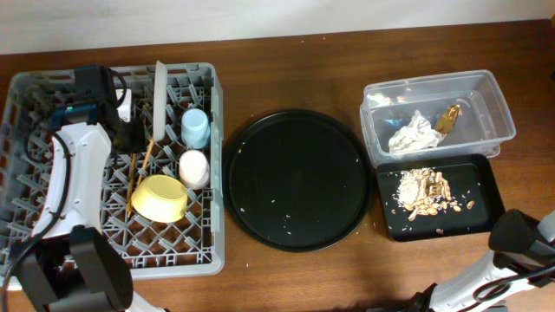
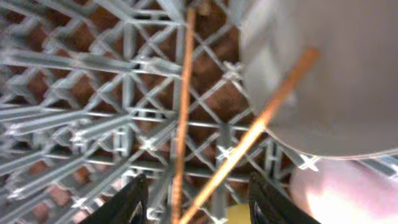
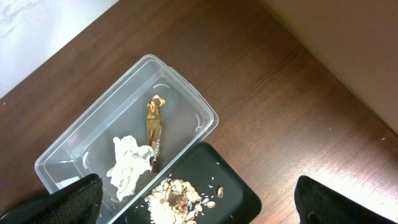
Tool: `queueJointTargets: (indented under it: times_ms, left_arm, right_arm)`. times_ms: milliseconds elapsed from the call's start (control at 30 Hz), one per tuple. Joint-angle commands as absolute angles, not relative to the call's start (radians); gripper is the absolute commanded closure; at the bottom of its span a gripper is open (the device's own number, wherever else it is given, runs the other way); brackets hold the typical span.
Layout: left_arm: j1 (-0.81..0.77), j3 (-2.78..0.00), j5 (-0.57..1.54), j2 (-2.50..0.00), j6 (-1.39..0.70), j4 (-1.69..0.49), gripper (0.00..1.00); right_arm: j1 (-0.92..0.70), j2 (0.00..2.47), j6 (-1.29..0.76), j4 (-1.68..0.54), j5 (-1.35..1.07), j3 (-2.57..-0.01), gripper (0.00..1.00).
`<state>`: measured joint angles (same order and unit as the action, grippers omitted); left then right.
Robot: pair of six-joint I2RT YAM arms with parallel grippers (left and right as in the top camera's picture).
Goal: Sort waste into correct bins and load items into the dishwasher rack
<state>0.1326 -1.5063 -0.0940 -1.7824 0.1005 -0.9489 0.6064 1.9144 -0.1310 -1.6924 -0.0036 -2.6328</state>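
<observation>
1. Fingers [image 2: 127,202] of the left gripper [image 2: 198,202] stood about half open over the dishwasher rack [image 1: 35,104], closed on nothing; the two chopsticks [image 2: 182,112] lay on the grid below and ran between them without contact.
2. Chopsticks: one lay nearly straight from near to far, the other slanted right toward the upright plate [image 2: 336,81]; the pair converged at the near end. Whether the slanted one touched the plate could not be told.
3. Handling (judged): thin wooden sticks, light and stiff, smooth enough to roll or turn in a pinch and narrow enough to drop through the open grid. The likeliest hold was across one shaft near mid-length, left of the plate, with the jaws set square to the stick.
4. Other rack contents: blue cup [image 1: 196,127], pink cup [image 1: 193,167] and yellow bowl [image 1: 159,198], grouped right of the chopsticks.
5. Right gripper [image 3: 199,208]: fingers spread fully and empty, above the bins at the right.
6. Clear tub [image 1: 494,95] held the napkin [image 1: 414,134] and foil wrapper [image 1: 449,117]; the black tray [image 1: 486,186], just near of it, held the food scraps [image 1: 421,191].
</observation>
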Motion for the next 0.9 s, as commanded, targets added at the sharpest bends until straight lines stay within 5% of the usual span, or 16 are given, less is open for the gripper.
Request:
queueJointTargets:
  times_ms: [0, 100, 167, 600, 867]
  left_arm:
    - [0.141, -1.501, 0.126, -1.667, 0.095, -0.993, 0.5]
    - [0.136, -1.501, 0.242, -1.453, 0.057, -1.097, 0.35]
    - [0.11, -1.501, 0.248, -1.37, 0.057, -1.161, 0.01]
    - [0.077, -1.499, 0.247, -1.36, 0.057, -1.199, 0.01]
    - [0.076, -1.499, 0.247, -1.36, 0.057, -1.199, 0.01]
  right_arm:
    - [0.609, 1.916, -0.131, -1.698, 0.005, -2.636, 0.01]
    - [0.609, 1.916, -0.131, -1.699, 0.005, -2.636, 0.01]
    - [0.609, 1.916, -0.131, -1.698, 0.005, -2.636, 0.01]
    - [0.587, 1.93, -0.131, -1.698, 0.005, -2.635, 0.01]
    - [0.005, 1.647, -0.131, -1.698, 0.005, -2.648, 0.01]
